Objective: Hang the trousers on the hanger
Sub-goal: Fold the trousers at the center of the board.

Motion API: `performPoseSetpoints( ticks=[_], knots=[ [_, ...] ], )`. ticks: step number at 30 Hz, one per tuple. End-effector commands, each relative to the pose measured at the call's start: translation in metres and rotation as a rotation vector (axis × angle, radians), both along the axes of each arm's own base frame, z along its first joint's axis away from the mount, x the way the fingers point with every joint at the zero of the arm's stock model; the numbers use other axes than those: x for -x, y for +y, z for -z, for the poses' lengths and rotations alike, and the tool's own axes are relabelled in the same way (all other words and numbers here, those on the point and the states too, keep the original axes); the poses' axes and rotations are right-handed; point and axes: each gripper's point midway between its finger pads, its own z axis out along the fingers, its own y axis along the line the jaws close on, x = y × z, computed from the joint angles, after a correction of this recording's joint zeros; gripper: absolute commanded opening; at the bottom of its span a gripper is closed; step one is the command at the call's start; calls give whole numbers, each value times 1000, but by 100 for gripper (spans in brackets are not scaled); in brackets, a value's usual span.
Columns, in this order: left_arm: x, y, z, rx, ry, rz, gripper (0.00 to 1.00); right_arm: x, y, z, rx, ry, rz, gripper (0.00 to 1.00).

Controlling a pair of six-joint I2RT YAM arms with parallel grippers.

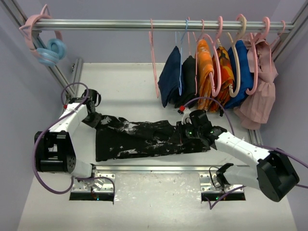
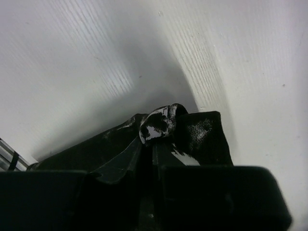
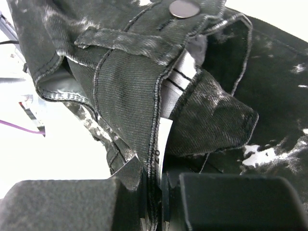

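Observation:
The trousers, black with white splatter marks, lie stretched left to right across the table. My left gripper is at their left end, and in the left wrist view it is shut on a bunched fold of the trousers. My right gripper is at their right end. In the right wrist view it is shut on the stitched waistband edge and a white label of the trousers, below the metal button. The hanger, thin and pink, hangs bare on the rail behind them.
The rail crosses the back. To the hanger's right hang navy, black, orange, blue and pink garments. Pink and blue cat-ear headphones hang at the rail's left end. A metal base rail runs along the front.

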Motion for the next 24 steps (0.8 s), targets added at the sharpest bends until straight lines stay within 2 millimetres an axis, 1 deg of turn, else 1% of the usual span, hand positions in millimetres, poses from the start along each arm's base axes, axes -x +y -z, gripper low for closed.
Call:
performPoseSetpoints(
  ticks=[1, 2, 3, 4, 5, 6, 7, 8, 9, 10, 12, 14, 15, 16, 17, 18, 20, 22, 24],
  knots=[
    [-12, 65, -17, -250, -66, -49, 30, -8, -18, 13, 115, 62, 68, 0],
    [-12, 65, -18, -248, -63, -41, 50, -11, -14, 12, 112, 69, 67, 0],
    [-12, 64, -19, -247, -63, -35, 64, -13, -11, 10, 104, 73, 65, 0],
    [-12, 63, -21, -244, -64, -32, 84, -15, -9, 8, 97, 77, 63, 1],
    [-9, 63, -24, -240, -55, -26, 98, -19, -4, 3, 85, 77, 63, 2],
    [-10, 61, -35, -235, -81, -16, 100, -22, 2, -3, 65, 86, 63, 7],
    [-10, 59, -44, -226, -101, -5, 100, -23, 8, -9, 47, 93, 58, 10],
    [-8, 55, -50, -213, -110, 6, 100, -23, 14, -14, 31, 97, 51, 10],
    [-8, 54, -58, -207, -125, 10, 100, -26, 21, -23, 9, 91, 42, 10],
    [-7, 53, -69, -209, -159, 10, 100, -27, 27, -30, -8, 88, 32, 10],
    [-7, 53, -97, -224, -247, 20, 100, -23, 41, -45, -51, 100, 15, 6],
    [-9, 50, -114, -231, -318, 56, 100, -23, 46, -58, -88, 92, 9, 1],
    [-10, 45, -122, -222, -370, 92, 100, -22, 49, -71, -119, 84, 12, 0],
    [-11, 45, -131, -235, -407, 109, 100, -23, 49, -74, -120, 81, 14, 0],
    [-13, 36, -131, -204, -439, 157, 100, -23, 44, -79, -108, 72, 43, 0],
    [-16, 31, -145, -211, -521, 202, 100, -28, 41, -87, -98, 48, 67, 0],
    [-20, 4, -146, -120, -621, 329, 100, -34, 25, -92, -32, 4, 128, 0],
    [-22, -14, -151, -69, -701, 414, 100, -35, 11, -93, 30, -14, 170, 0],
    [-24, -35, -153, -5, -783, 503, 100, -38, -2, -100, 71, -42, 210, 0]
  ],
)
